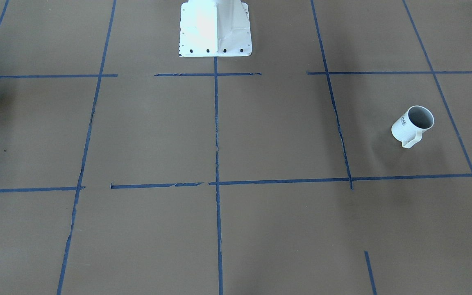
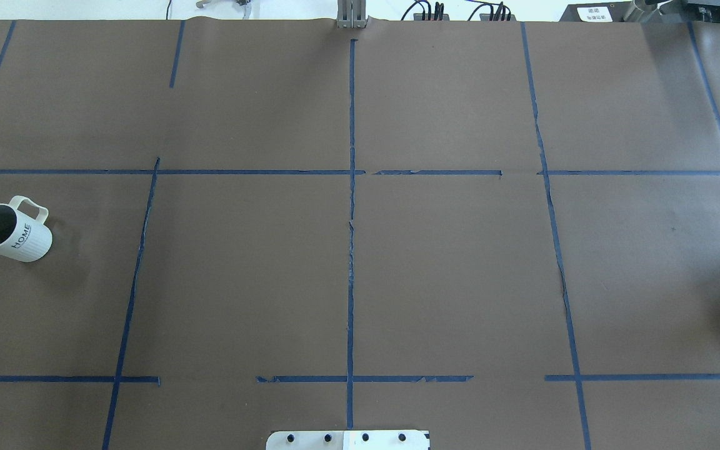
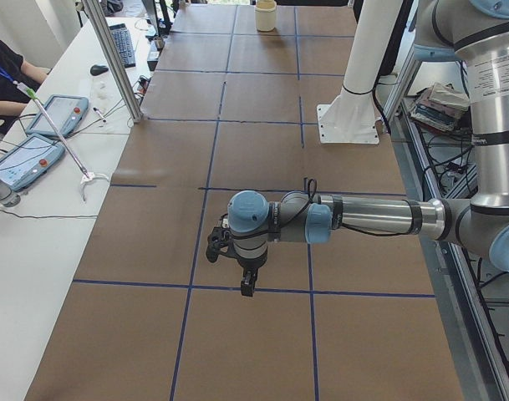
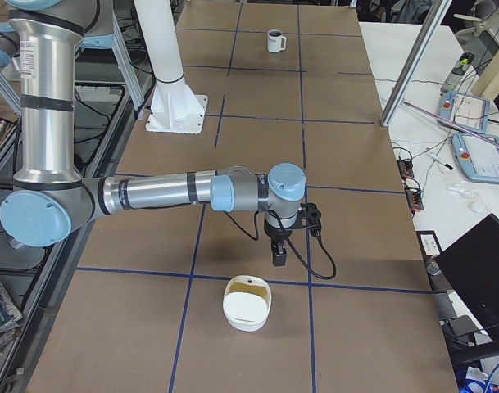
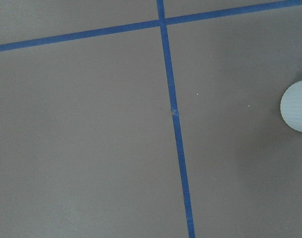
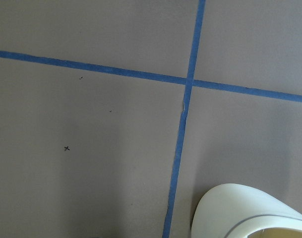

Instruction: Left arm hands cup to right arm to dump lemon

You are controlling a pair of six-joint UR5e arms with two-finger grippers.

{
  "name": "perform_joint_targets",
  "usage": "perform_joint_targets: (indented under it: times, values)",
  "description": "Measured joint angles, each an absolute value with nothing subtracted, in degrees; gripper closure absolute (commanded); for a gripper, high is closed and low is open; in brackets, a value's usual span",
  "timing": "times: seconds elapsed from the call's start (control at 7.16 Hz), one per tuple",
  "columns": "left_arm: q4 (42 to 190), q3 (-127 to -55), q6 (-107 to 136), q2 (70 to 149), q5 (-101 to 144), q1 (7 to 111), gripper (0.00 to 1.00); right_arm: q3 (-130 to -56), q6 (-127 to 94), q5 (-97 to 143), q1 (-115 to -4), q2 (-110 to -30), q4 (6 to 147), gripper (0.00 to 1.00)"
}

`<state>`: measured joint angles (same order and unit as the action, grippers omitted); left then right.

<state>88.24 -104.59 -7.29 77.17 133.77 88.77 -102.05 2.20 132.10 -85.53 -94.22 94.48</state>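
Note:
The white "HOME" cup point(image 2: 10, 232) stands upright on the table at the robot's left; it also shows in the front view point(image 1: 413, 125), far off in the exterior right view point(image 4: 275, 41), and at the left wrist view's right edge point(image 5: 295, 111). The part of its inside that shows is grey; no lemon shows. The left arm point(image 3: 379, 215) reaches over that area and hides the cup in the exterior left view; its gripper point(image 3: 246, 284) points down, and I cannot tell whether it is open or shut. The right arm point(image 4: 159, 190) holds its gripper point(image 4: 279, 256) above the table; I cannot tell its state either.
A cream bowl point(image 4: 247, 303) with a yellowish inside sits just beyond the right gripper; it shows in the right wrist view point(image 6: 240, 208) and far off in the exterior left view point(image 3: 266, 15). The white robot pedestal point(image 1: 215, 28) stands at the middle of the table's back edge. Blue tape lines mark the brown surface.

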Motion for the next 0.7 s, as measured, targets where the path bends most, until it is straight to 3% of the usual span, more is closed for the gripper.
perform_joint_targets:
  times: [0.7]
  values:
    - [88.4,-106.8,-7.2,77.6,133.8,88.4,0.0,-102.1,2.1,132.2,-85.5,-94.1,94.5,0.0]
